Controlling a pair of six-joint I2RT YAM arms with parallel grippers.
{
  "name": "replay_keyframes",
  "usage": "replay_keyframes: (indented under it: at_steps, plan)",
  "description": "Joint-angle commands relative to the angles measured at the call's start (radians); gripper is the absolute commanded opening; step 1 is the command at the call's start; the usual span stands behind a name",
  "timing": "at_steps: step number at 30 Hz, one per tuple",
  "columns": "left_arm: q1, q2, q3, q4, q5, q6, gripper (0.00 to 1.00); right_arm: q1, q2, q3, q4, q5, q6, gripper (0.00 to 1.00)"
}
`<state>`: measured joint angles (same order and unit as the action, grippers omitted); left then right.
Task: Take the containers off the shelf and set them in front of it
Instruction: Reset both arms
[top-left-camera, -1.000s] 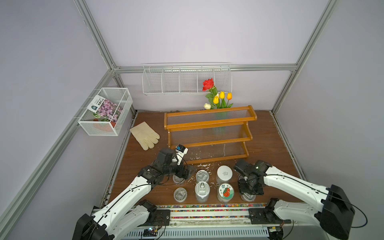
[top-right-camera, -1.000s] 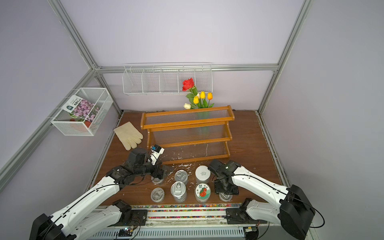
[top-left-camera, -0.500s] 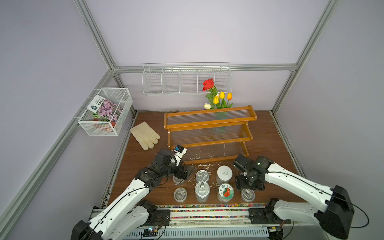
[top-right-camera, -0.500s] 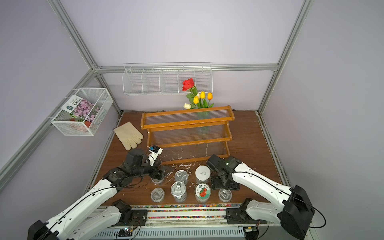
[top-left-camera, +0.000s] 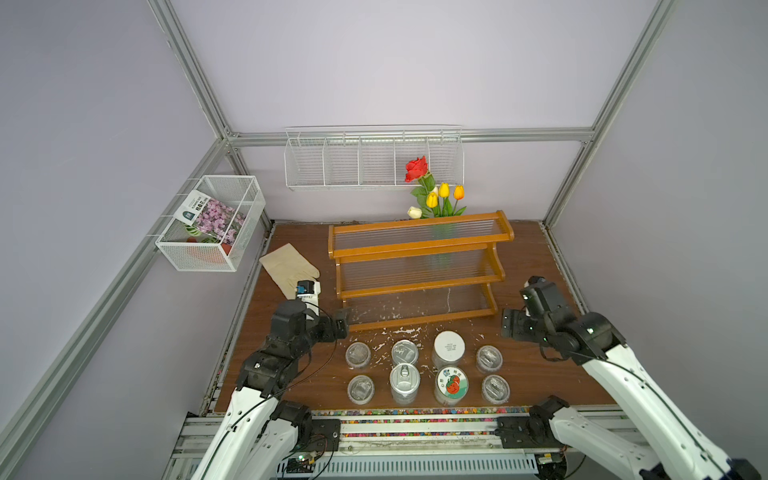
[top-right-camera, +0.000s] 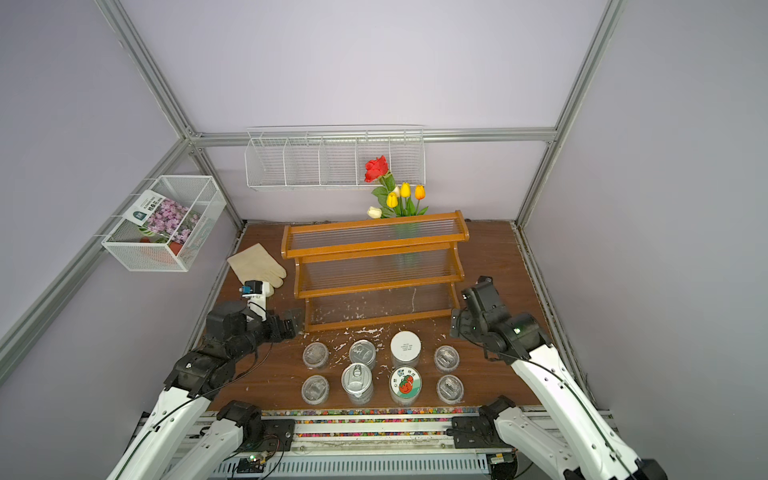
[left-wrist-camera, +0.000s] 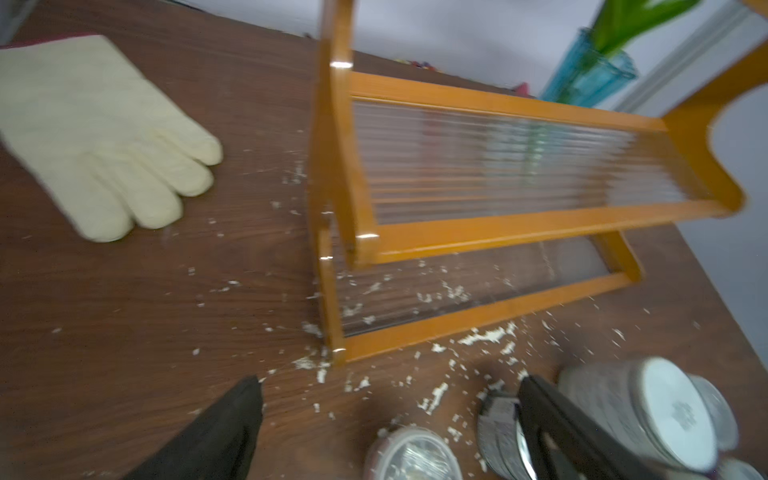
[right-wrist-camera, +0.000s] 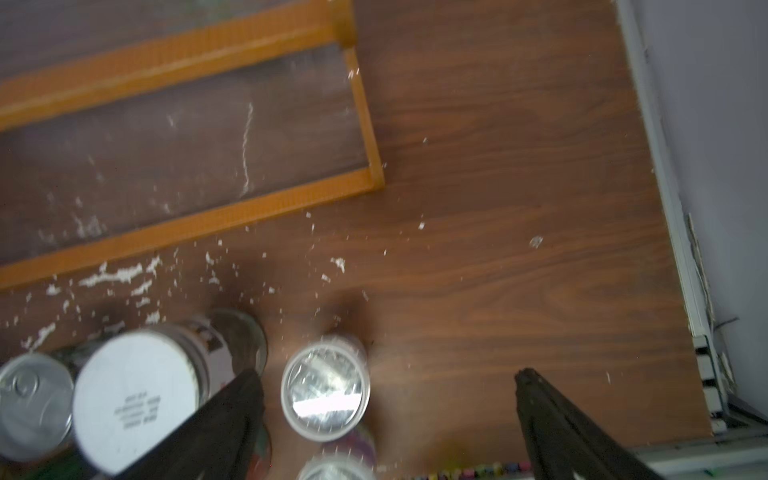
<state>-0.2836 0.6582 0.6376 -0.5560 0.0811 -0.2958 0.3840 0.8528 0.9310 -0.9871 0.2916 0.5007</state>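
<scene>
since a second ago the right gripper (top-left-camera: 509, 326) has been lifted off the near-right clear cup (top-left-camera: 495, 389) and drawn back toward the right foot of the shelf (top-left-camera: 419, 249). its jaws are seen spread wide in the right wrist view, nothing held. the far-right clear cup (right-wrist-camera: 325, 388) shows just below the gap but is not touched.

the left gripper (top-left-camera: 340, 324) has likewise been pulled away from the far-left clear cup (top-left-camera: 358, 355). it is now moving past the shelf's lower left corner, jaws wide and empty.

all three tiers are seen bare in both top views. eight containers are counted on the table (top-left-camera: 291, 374) in front of the shelf, upright, in two rows of four:
- far row: far-left clear cup, tin (top-left-camera: 404, 352), white-lidded jar (top-left-camera: 449, 347), far-right clear cup
- near row: clear cup (top-left-camera: 360, 389), tin (top-left-camera: 404, 382), fruit-lid jar (top-left-camera: 451, 384), near-right clear cup

judgement: the last placement looks finished and the task is taken as essentially done. only a retreat of both arms appears to be left. white flakes are scattered by the bottom tier.
</scene>
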Motion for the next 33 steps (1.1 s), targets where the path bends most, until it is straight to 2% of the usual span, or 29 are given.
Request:
replay_keyframes:
  at_steps: [1, 2, 4, 6, 10, 14, 17, 20, 24, 27, 33]
  plan:
    - [0.073, 0.030, -0.035, 0.070, -0.177, -0.005, 0.99, -0.095, -0.073, -0.147, 0.364, -0.004, -0.147, 0.97]
    - [0.119, 0.053, -0.051, 0.115, -0.184, 0.009, 0.99, -0.143, -0.077, -0.189, 0.457, -0.012, -0.151, 0.97]
    - [0.229, 0.110, -0.087, 0.228, -0.115, 0.035, 1.00, -0.219, -0.063, -0.284, 0.634, -0.052, -0.168, 0.97]
    - [0.279, 0.170, -0.136, 0.369, -0.126, 0.086, 1.00, -0.269, -0.028, -0.392, 0.828, -0.050, -0.201, 0.97]
    - [0.313, 0.239, -0.207, 0.611, -0.189, 0.108, 1.00, -0.333, 0.048, -0.569, 1.197, -0.029, -0.280, 0.97]
    - [0.314, 0.350, -0.253, 0.865, -0.281, 0.112, 1.00, -0.383, 0.186, -0.663, 1.491, -0.036, -0.292, 0.97]
    - [0.314, 0.424, -0.291, 1.028, -0.310, 0.088, 1.00, -0.398, 0.325, -0.664, 1.674, -0.082, -0.325, 0.97]
    - [0.313, 0.503, -0.294, 1.139, -0.269, 0.118, 1.00, -0.399, 0.476, -0.653, 1.850, -0.086, -0.334, 0.97]
    - [0.313, 0.554, -0.323, 1.255, -0.287, 0.140, 1.00, -0.398, 0.547, -0.609, 1.868, -0.132, -0.382, 0.98]
    - [0.314, 0.571, -0.315, 1.248, -0.303, 0.128, 1.00, -0.398, 0.577, -0.618, 1.906, -0.109, -0.368, 0.98]
    - [0.317, 0.598, -0.313, 1.280, -0.195, 0.151, 1.00, -0.398, 0.595, -0.597, 1.884, -0.130, -0.377, 0.98]
